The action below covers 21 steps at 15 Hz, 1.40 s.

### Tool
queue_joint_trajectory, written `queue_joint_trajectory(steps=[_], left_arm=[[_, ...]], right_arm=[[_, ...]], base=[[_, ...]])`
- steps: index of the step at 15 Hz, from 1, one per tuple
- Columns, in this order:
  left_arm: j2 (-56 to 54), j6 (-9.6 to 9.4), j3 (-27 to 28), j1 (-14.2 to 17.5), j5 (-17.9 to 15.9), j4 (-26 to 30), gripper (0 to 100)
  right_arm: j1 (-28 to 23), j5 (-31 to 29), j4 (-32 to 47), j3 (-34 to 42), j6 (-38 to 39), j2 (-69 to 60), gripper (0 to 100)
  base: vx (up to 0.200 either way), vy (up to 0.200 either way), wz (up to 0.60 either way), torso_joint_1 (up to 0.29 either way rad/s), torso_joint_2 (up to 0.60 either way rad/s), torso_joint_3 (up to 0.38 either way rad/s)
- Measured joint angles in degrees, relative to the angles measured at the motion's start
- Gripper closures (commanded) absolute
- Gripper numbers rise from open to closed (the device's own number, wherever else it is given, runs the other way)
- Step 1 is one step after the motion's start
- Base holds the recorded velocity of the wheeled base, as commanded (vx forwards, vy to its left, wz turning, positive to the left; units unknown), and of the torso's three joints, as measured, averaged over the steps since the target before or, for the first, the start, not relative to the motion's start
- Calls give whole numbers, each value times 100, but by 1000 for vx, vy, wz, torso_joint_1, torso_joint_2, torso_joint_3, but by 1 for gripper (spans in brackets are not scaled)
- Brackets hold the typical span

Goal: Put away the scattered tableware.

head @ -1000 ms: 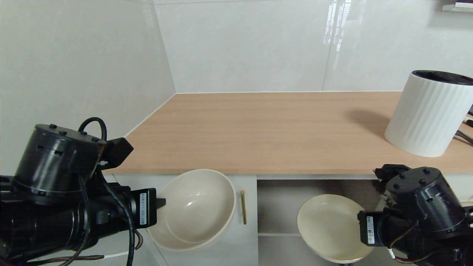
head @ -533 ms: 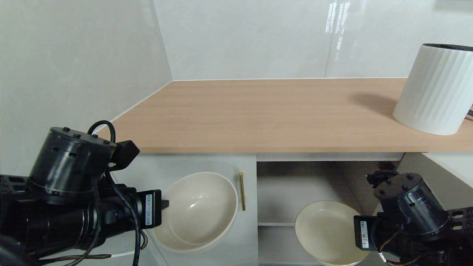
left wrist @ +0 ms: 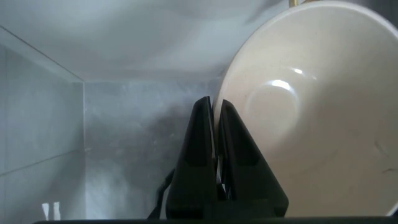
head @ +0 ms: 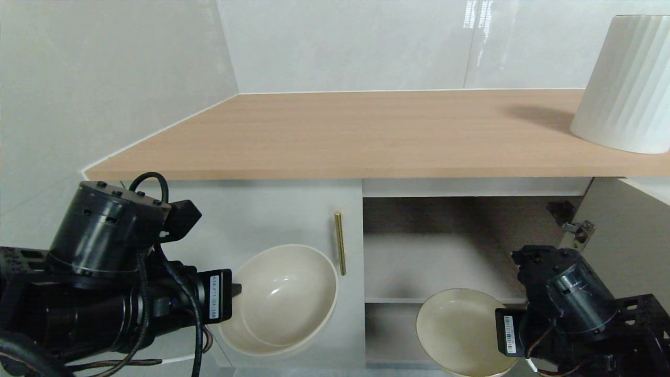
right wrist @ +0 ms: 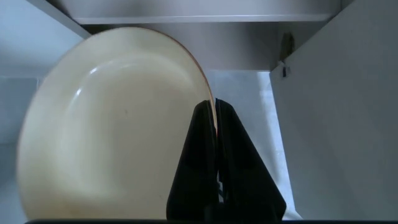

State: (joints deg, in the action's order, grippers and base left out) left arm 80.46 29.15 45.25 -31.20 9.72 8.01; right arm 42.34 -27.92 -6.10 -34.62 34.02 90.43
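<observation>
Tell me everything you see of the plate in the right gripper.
The plate is round, cream, glossy, ceramic-looking, shallow with a raised rim, and empty. It is tilted up steeply, its hollow facing the head camera. The right gripper pinches its rim. It hangs in front of the open cabinet, touching nothing else visible.

You are looking at a kitchen of the household kind. A long wood-grain surface (head: 366, 131) runs into a corner of glossy pale wall panels (head: 340, 42). Beneath it you have pale cabinets. One door (head: 261, 214) is closed, with a slim brass handle (head: 338, 242) upright at its edge. Next to it is an open compartment with a shelf (head: 392, 300) inside, its own door (head: 628, 241) swung out on a metal hinge (head: 577, 227). A white ribbed container (head: 625, 84) stands at the surface's right end. The cream bowl (head: 282, 298) and plate (head: 458, 332) in front of the cabinets suit a kitchen too.
</observation>
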Motion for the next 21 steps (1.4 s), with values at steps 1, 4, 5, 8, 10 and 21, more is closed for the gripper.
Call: queue_joint_trajectory(steps=[1, 4, 5, 8, 10, 21], left_arm=[[0, 0, 0, 0, -4, 0, 100], [-2, 0, -5, -6, 0, 0, 100], [-2, 0, -5, -30, 2, 0, 100], [0, -15, -29, -89, -4, 0, 100], [5, -13, -33, -146, -6, -5, 100], [-26, -9, -44, -166, 0, -106, 100]], right_arm=[[0, 0, -4, 0, -1, 9, 100], [-15, 222, -11, 95, -45, 52, 100], [-56, 340, -13, 94, -50, 94, 100], [-425, 627, -140, -151, -160, 456, 100], [-670, 707, -639, -311, -375, 877, 100], [-1966, 685, -3162, -1741, -1815, 3866, 100]], base=[[0, 0, 0, -2, 71, 46], [0, 0, 0, 0, 0, 0], [0, 0, 0, 0, 0, 0], [0, 0, 0, 0, 0, 0], [0, 0, 0, 0, 0, 0], [0, 0, 0, 0, 0, 0]])
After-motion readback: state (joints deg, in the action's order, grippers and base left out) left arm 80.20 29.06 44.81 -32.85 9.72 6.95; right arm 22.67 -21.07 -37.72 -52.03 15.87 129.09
